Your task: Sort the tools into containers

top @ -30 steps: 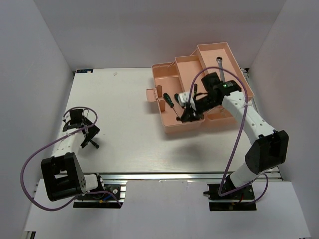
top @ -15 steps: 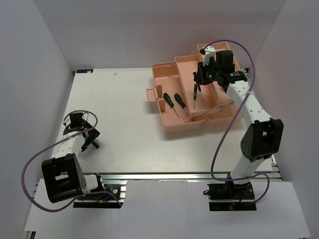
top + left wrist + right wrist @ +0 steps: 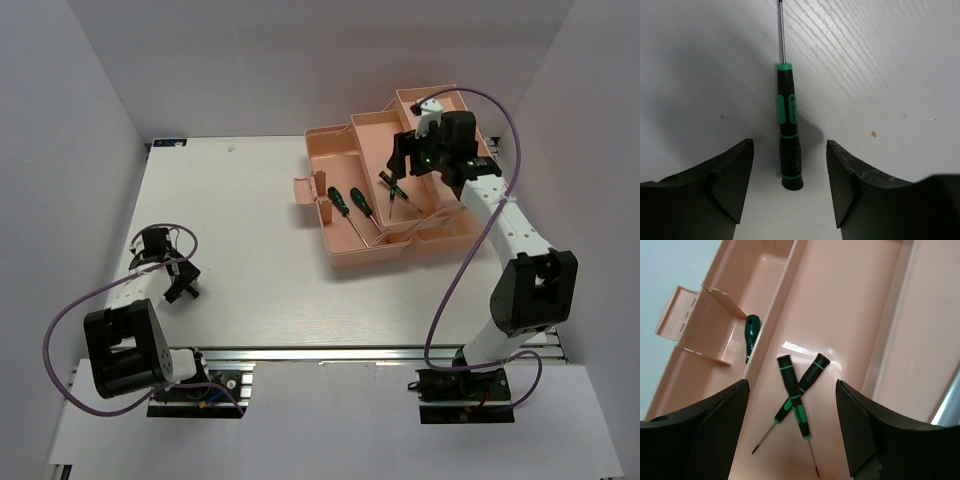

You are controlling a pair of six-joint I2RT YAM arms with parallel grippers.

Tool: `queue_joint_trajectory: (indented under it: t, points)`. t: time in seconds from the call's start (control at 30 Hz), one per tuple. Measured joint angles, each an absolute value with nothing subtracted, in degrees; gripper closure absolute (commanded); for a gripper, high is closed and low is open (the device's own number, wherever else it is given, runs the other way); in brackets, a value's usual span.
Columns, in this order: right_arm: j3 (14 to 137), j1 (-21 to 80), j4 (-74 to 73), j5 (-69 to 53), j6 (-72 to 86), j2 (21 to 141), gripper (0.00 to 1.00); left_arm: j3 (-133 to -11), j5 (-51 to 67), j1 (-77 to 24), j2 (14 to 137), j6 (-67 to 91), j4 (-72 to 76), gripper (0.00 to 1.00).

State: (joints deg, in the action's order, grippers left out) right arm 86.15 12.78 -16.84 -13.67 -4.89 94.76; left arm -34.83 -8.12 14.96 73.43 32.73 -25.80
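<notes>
The salmon-pink toolbox (image 3: 345, 250) stands open at the back right. Two screwdrivers (image 3: 350, 208) lie side by side in its lower box. Two more lie crossed (image 3: 797, 390) in the middle tray (image 3: 840, 300), right under my right gripper (image 3: 791, 390), which hovers open and holds nothing. On the table at the left, another black-and-green screwdriver (image 3: 789, 130) lies between the open fingers of my left gripper (image 3: 790, 145); neither finger touches it. A silvery bar (image 3: 949, 402) shows at the right wrist view's edge; I cannot tell whether it is the wrench.
The toolbox's latch flap (image 3: 303, 188) and upright dividers (image 3: 715, 325) stick out on its left side. A green-handled screwdriver (image 3: 751, 332) lies beyond the tray's ribbed wall. White walls close in the table. Purple cables loop off both arms.
My right gripper has opened and let go of a screwdriver, which now lies across another in the middle tray. My left gripper has shifted slightly nearer and its fingers have narrowed a little.
</notes>
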Motion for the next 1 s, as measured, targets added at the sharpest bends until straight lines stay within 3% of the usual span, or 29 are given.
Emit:
queue_joint_trajectory:
  t: [0.07,0.33,0.43,0.57,0.6,0.63,0.67,0.7,0.77,0.87,0.9,0.97,1.0]
  points:
    - [85.0,12.1,-16.2,-14.4,-4.7,93.0,0.24,-34.9,-7.8,14.9,75.4,32.6,-24.7,0.43]
    - [82.0,9.3,-13.4,-17.0,-3.1,84.8,0.19,-36.7,-6.7,15.2,79.9,32.6,-18.8,0.87]
    - [80.8,7.9,-12.0,-18.5,-2.7,82.3,0.15,-36.9,-5.5,15.2,80.2,32.7,-18.3,0.98]
    - [79.4,4.7,-11.3,-21.2,-1.9,80.2,0.18,-37.3,-0.8,15.3,80.1,32.9,-19.2,1.0]
    - [79.1,3.7,-11.2,-22.1,-1.7,80.0,0.23,-37.5,1.1,15.1,79.7,33.1,-19.7,1.0]
    - [78.8,2.3,-11.0,-23.4,-1.3,79.9,0.43,-37.7,3.0,14.6,79.0,33.7,-20.1,1.0]
    - [78.8,0.8,-10.9,-24.5,-0.5,80.0,0.57,-38.2,5.0,13.7,77.9,34.4,-20.2,1.0]
    - [78.8,-0.8,-10.8,-25.4,0.1,80.0,0.84,-39.0,6.9,12.3,76.8,35.1,-20.2,1.0]
    - [78.4,-4.1,-10.4,-27.6,1.7,80.0,1.0,-42.2,9.9,7.6,75.2,37.2,-19.1,1.0]
    - [78.0,-7.4,-10.3,-28.8,3.0,80.0,1.0,-50.0,15.2,-1.7,75.9,40.3,-14.1,1.0]
    - [77.8,-8.0,-10.2,-29.0,3.0,80.0,0.88,-53.2,17.1,-5.0,77.1,41.6,-11.5,1.0]
    - [77.4,-8.4,-10.1,-29.3,3.3,80.0,0.77,-60.5,20.7,-10.0,81.3,43.9,-6.6,1.0]
    - [77.1,-8.8,-10.0,-29.4,3.3,79.9,0.63,-64.0,22.1,-12.1,84.1,44.9,-4.2,1.0]
